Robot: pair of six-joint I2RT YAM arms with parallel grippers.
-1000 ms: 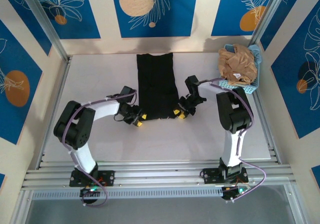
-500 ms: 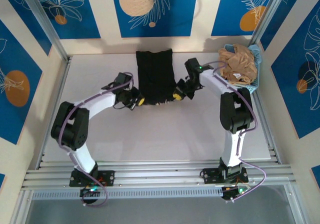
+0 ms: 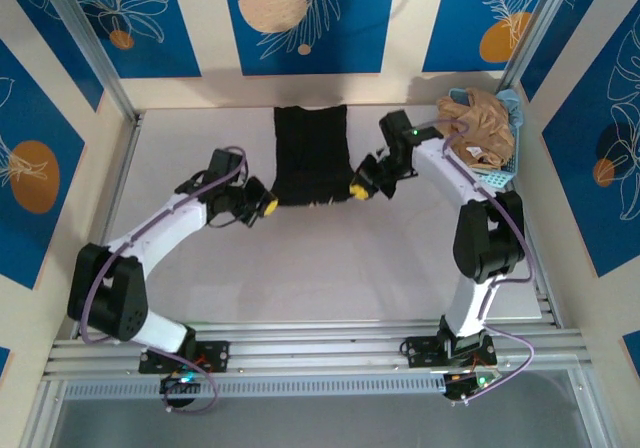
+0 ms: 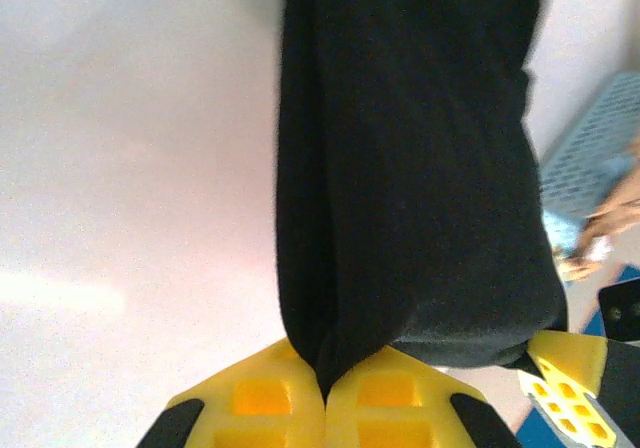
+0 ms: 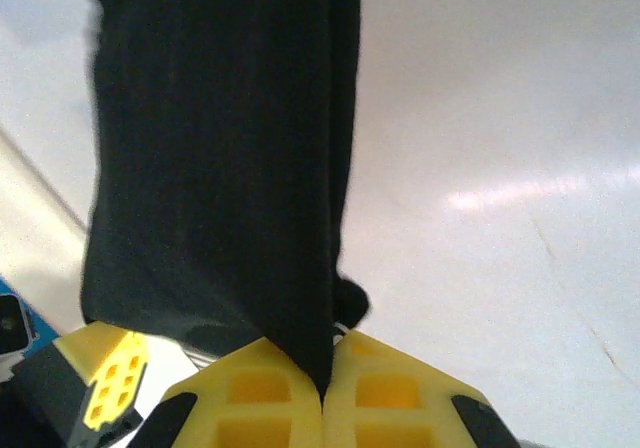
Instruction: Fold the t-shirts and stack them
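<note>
Left hand (image 3: 264, 206) and right hand (image 3: 358, 190), each pinching a near corner of the black t-shirt (image 3: 311, 153), have carried its hem farther up the tabletop (image 3: 330, 258), so the fold looks underway, while the tan t-shirt (image 3: 478, 128) waits in the basket (image 3: 508, 173).

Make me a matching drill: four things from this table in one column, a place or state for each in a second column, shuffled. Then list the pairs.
1. black t-shirt
2. tan t-shirt
3. left gripper
4. blue basket

A. crumpled inside the basket
B. at the far right corner of the table
C. shut on a near corner of the black cloth
D. laid out at the far middle, near corners pinched

Pairs: 1-D, 2-A, 3-C, 4-B
</note>
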